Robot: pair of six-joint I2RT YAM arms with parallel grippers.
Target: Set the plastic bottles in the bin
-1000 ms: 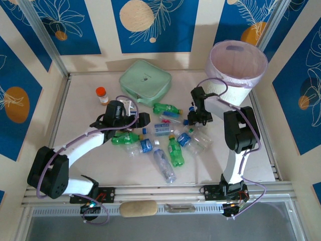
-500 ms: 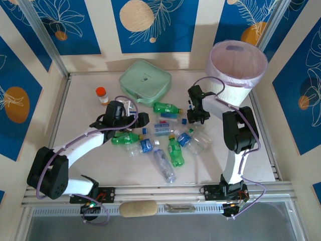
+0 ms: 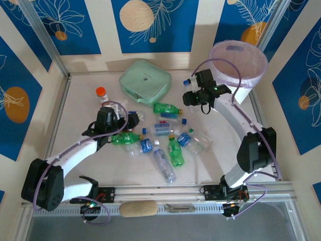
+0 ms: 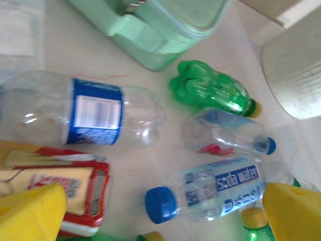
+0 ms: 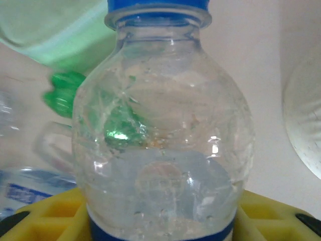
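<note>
My right gripper (image 3: 192, 95) is shut on a clear plastic bottle (image 5: 163, 130) with a blue cap (image 3: 186, 82). It holds the bottle above the table, left of the white bin (image 3: 238, 63) with its pale pink bag. Several more bottles lie in the table's middle: a green one (image 3: 167, 108), a soda water one (image 3: 161, 129) and a clear one (image 3: 164, 164). My left gripper (image 3: 133, 119) stands open at the pile's left edge. In the left wrist view its yellow fingertips (image 4: 30, 216) flank the soda water bottle (image 4: 220, 191) without touching it, and a blue-labelled clear bottle (image 4: 90, 115) lies beyond.
A flat mint-green pouch (image 3: 145, 82) lies at the back centre, and an orange-capped pill bottle (image 3: 102, 94) stands to its left. A red and yellow packet (image 4: 55, 186) lies beside my left fingertip. Tall walls ring the table (image 3: 85, 108).
My right arm has lifted the clear bottle off the pile and carried it up and back toward the bin. My left gripper has shifted a little to the left.
</note>
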